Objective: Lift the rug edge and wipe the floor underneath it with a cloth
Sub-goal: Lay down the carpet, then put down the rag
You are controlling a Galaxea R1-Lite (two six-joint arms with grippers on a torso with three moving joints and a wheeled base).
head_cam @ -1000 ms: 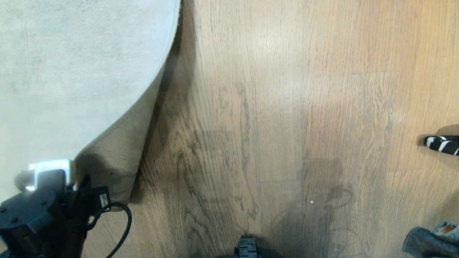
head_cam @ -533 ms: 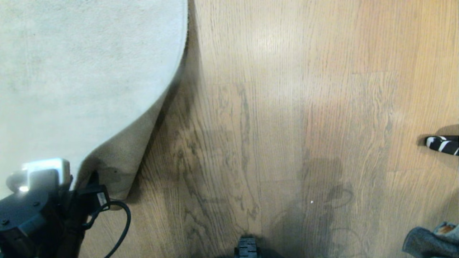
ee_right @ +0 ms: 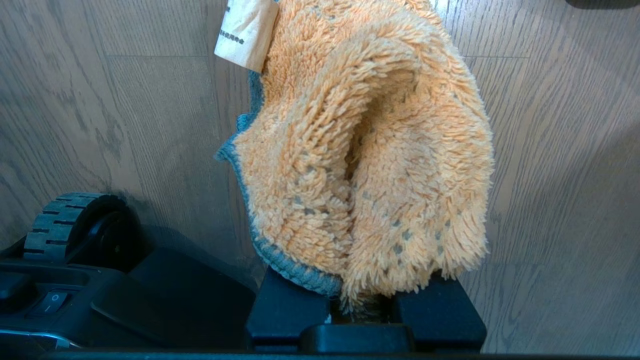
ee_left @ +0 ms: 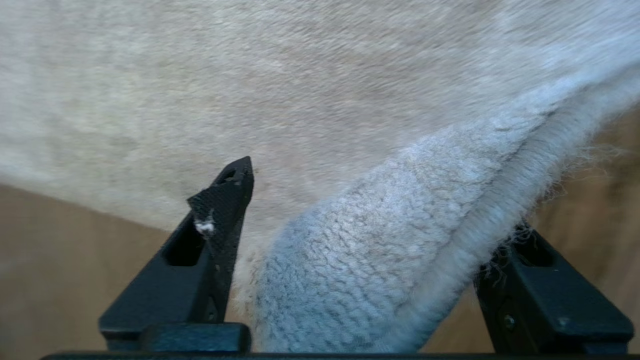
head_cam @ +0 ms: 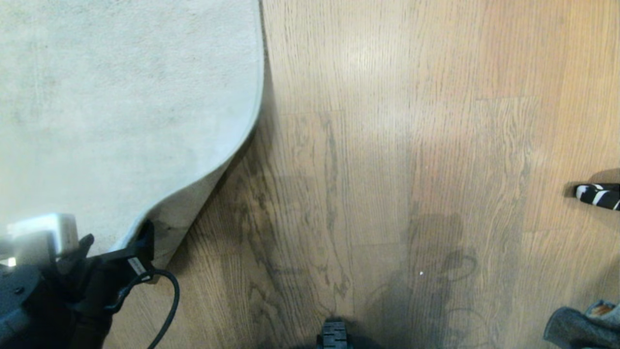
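The pale grey rug (head_cam: pixel 121 106) fills the upper left of the head view. The rug edge (head_cam: pixel 252 131) curves down to its near corner, which is still raised a little, with a strip of tan backing (head_cam: pixel 181 215) showing. My left gripper (head_cam: pixel 116 242) is at that corner and stands open. In the left wrist view the rug edge (ee_left: pixel 500 190) lies loosely between the wide-apart fingers of the left gripper (ee_left: pixel 380 205). My right gripper (ee_right: pixel 360 305) is shut on the orange cloth (ee_right: pixel 370 150), held over the floor (ee_right: pixel 100 100). The cloth (head_cam: pixel 579 327) peeks in at the lower right of the head view.
Wood-grain floor (head_cam: pixel 387 145) covers the middle and right of the head view. A black-and-white striped object (head_cam: pixel 598 195) lies at the right border. My base wheel (head_cam: pixel 333 337) shows at the bottom centre, and the base wheel (ee_right: pixel 65 225) also shows beside the cloth.
My left gripper has opened and let go of the rug corner. The rug edge has sunk back toward the floor, so less tan backing shows. The left arm has shifted slightly left.
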